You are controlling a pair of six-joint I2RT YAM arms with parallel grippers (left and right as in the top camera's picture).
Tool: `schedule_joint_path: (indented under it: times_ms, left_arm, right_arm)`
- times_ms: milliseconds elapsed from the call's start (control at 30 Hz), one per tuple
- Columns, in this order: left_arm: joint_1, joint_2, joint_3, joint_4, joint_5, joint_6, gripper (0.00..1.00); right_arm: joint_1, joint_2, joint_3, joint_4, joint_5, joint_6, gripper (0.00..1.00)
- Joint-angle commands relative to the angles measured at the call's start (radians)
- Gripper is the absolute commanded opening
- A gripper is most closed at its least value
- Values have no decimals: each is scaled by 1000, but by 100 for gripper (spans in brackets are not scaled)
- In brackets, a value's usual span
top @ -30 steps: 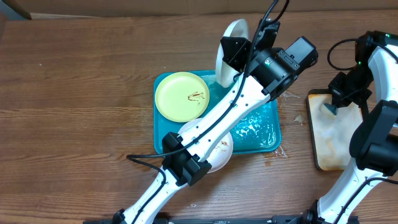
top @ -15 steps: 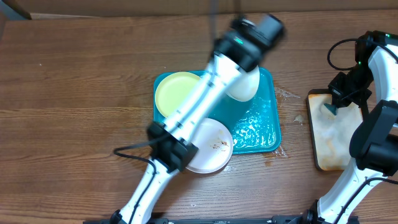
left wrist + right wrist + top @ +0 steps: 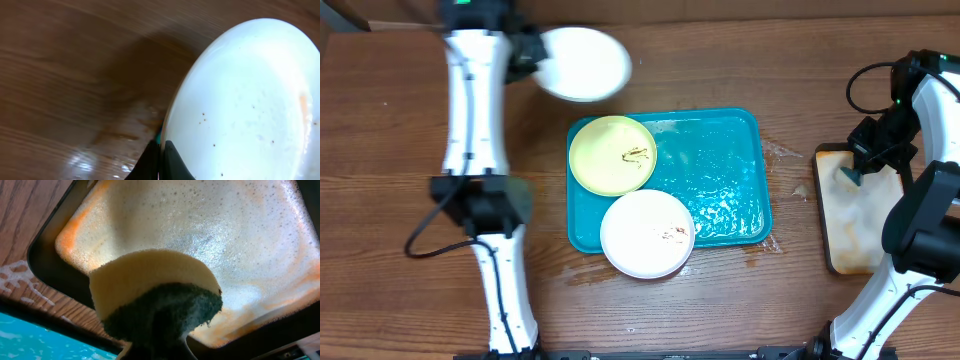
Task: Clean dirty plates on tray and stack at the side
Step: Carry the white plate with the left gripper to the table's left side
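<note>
Yellow-green plate (image 3: 612,154), white plate (image 3: 647,233) on teal tray (image 3: 720,130); 3rd plate (image 3: 583,63) off tray.

tray (image 3: 720,160) teal | yellow-green plate (image 3: 605,160) brown-smeared | white plate (image 3: 640,235) | blurred plate (image 3: 582,62) seemingly white | sponge (image 3: 150,280) yellow-over-green

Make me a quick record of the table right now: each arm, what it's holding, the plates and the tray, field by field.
left fingers: shut on the rim of a white plate, held above bare table, off the tray
right fingers: shut on a sponge over the foamy small tray
blue tray: wet
yellow-green plate: on the tray, brown smear
second white plate: overhangs the tray's near edge, smeared
</note>
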Motion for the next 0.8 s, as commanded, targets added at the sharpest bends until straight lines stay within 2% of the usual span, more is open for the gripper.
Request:
schedule_joint_path:
  times_ms: [0,133,367,600,767]
  left_arm:
    - [81,-22,8,-6,69,13,5]
    - [182,-22,6,-12,53,11,4]
    - [319,-22,-35,-34,-72,-31,5]
    - [470,-22,-198,-5,-34,-50,5]
    - [528,-22,-321,53,-9,-37,5]
  right_arm:
    - [-2,-40,-4,-2,-5,1,4]
    - [-2,-40,-4,-7,-5,-6,4]
    - [-2,-40,-4,-14,-5,-33,4]
    - [-2,-40,-4,-14,-5,-48,4]
    - [-2,-40,-4,-17,-5,-68,4]
